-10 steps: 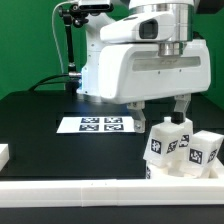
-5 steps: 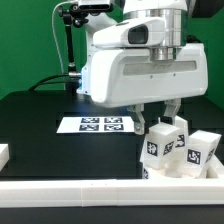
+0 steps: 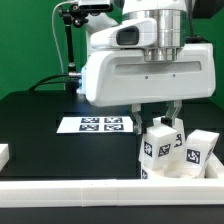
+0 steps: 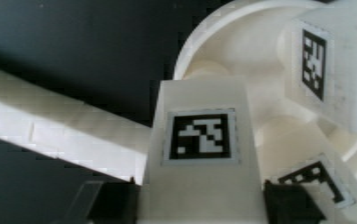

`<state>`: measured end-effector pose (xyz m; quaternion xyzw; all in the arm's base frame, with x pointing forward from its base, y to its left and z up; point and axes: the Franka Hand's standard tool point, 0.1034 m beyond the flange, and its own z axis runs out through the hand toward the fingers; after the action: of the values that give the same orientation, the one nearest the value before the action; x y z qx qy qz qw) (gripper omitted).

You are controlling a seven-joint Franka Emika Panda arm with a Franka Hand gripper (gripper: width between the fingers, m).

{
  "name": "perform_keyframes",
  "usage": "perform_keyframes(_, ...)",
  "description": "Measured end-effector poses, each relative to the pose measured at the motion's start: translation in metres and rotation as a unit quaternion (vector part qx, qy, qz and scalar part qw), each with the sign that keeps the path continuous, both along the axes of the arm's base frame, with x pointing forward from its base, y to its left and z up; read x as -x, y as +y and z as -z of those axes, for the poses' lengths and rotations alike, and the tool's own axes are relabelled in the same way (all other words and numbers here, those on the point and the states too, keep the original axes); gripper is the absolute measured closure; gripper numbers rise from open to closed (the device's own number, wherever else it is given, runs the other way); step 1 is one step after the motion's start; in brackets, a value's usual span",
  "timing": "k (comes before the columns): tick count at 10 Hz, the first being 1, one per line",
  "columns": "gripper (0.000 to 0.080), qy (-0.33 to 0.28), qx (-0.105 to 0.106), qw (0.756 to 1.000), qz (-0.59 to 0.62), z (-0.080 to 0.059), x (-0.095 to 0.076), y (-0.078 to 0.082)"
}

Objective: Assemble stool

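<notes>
My gripper [image 3: 158,114] hangs over the cluster of white stool parts at the exterior view's right. Its two fingers flank a blocky white leg [image 3: 157,145] with black-and-white tags and appear shut on it. In the wrist view this leg [image 4: 201,130] stands upright between the dark fingers [image 4: 100,200], over the round rimmed seat [image 4: 246,40]. A second tagged leg [image 3: 195,152] stands beside it to the exterior view's right and also shows in the wrist view [image 4: 326,60]. In the exterior view the seat is mostly hidden behind the legs.
The marker board [image 3: 98,124] lies flat on the black table behind the parts. A long white border rail [image 3: 90,195] runs along the front edge and crosses the wrist view [image 4: 42,110]. A small white block [image 3: 4,153] sits at the exterior view's left edge.
The gripper has sunk a little and shifted toward the exterior view's left. The leg between its fingers has shifted the same way.
</notes>
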<state>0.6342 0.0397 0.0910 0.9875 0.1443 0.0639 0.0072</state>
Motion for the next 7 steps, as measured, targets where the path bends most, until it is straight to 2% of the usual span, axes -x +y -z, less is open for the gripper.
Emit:
perform_keyframes(3, 0.0458, -0.005, -0.019, 0.991, 0.135, 0.000, 0.000, -0.002)
perform_keyframes(7, 0.0458, -0.018, -0.051, 0.939, 0.339, 0.000, -0.001, 0.010)
